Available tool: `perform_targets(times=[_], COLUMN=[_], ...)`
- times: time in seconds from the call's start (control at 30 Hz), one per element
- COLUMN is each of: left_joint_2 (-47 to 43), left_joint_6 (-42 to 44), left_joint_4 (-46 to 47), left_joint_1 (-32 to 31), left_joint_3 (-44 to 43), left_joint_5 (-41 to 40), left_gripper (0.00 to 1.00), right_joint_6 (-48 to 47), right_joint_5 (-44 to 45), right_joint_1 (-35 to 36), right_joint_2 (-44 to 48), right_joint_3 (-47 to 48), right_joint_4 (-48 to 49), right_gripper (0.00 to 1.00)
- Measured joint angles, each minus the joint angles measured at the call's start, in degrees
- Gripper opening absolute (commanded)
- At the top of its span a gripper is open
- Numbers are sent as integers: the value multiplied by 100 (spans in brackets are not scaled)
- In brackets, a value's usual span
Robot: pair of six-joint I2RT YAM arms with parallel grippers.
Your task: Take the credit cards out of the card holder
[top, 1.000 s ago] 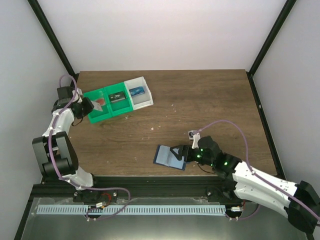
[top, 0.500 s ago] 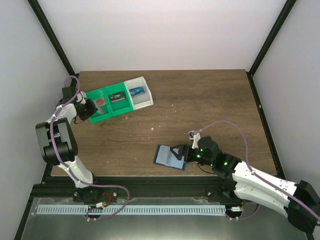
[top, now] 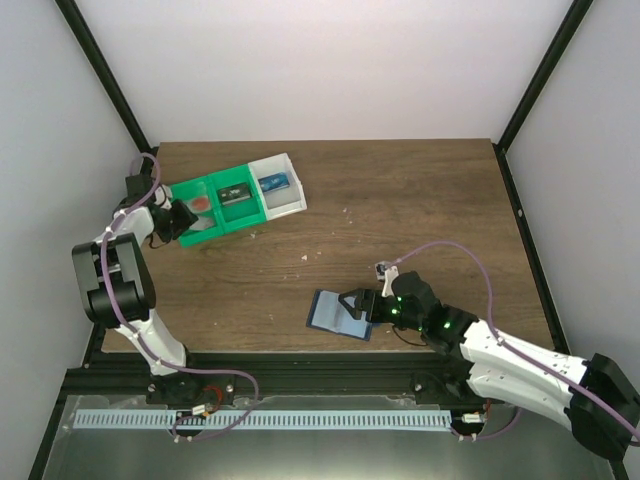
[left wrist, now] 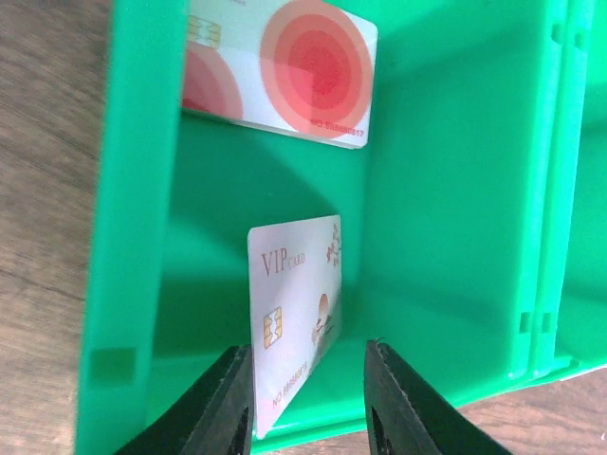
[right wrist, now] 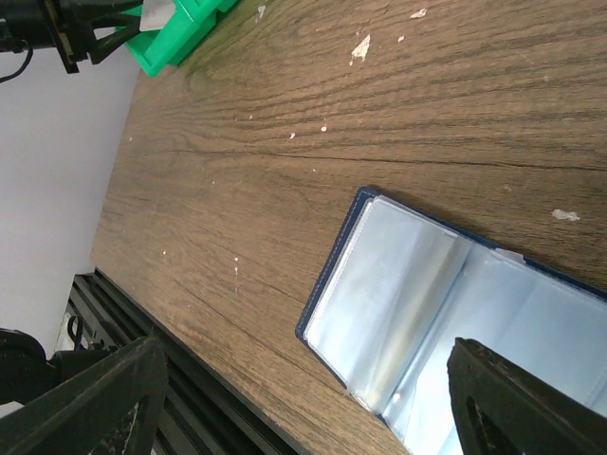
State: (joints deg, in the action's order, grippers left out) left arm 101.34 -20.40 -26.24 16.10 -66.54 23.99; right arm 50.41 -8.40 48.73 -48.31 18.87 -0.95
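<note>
The card holder [top: 335,313] lies spread open on the table near the front edge, its clear sleeves [right wrist: 408,303] showing no card. My right gripper [top: 357,307] hangs open over its right half, fingers wide [right wrist: 308,349]. My left gripper [top: 178,218] is in the leftmost green compartment of the tray [left wrist: 133,190]. Its jaws [left wrist: 308,349] stand apart around a pale VIP credit card [left wrist: 294,313], which stands on edge and leans against the left finger [left wrist: 232,398], clear of the right one. A second credit card with red circles [left wrist: 285,66] lies flat further in.
The tray [top: 215,205] sits at the back left; its middle green compartment holds a dark card [top: 235,195] and its white end compartment a blue item [top: 277,182]. Black frame posts stand at the table's corners. The front edge runs close below the holder.
My left arm moved down and its jaws opened, letting go of the VIP card inside the tray. The right arm and holder hardly moved.
</note>
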Motion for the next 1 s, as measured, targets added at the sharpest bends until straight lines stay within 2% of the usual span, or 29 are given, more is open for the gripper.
perform_targets(times=[0.23,0.57,0.73,0.83,0.9,1.0], left_joint_2=[-662,-1154,-1744,-2177,-2428,-2791], left_joint_6=[-149,-120,0,11,2,-55], left_joint_4=[116,160,201,221,260,404], left_joint_1=[0,-186,-811,-1224,-1506,-1976], left_joint_3=[120,229,656,1045,1272,1631], left_joint_5=[-470,-564,-175,98,229,415], left_gripper=[57,57,54,54,54,53], right_joint_6=[2,345,804,1045,1156,1248], right_joint_5=[20,76,223,321,337,247], right_joint_1=[0,0,0,0,0,0], right_joint_2=[79,256,339,398,407,350], right_joint_3=[0,0,-31,-136,-299,-621], right_joint_4=[-116,-439,-850,-1014,-999,-811], right_gripper=[83,81,77,67,63,62])
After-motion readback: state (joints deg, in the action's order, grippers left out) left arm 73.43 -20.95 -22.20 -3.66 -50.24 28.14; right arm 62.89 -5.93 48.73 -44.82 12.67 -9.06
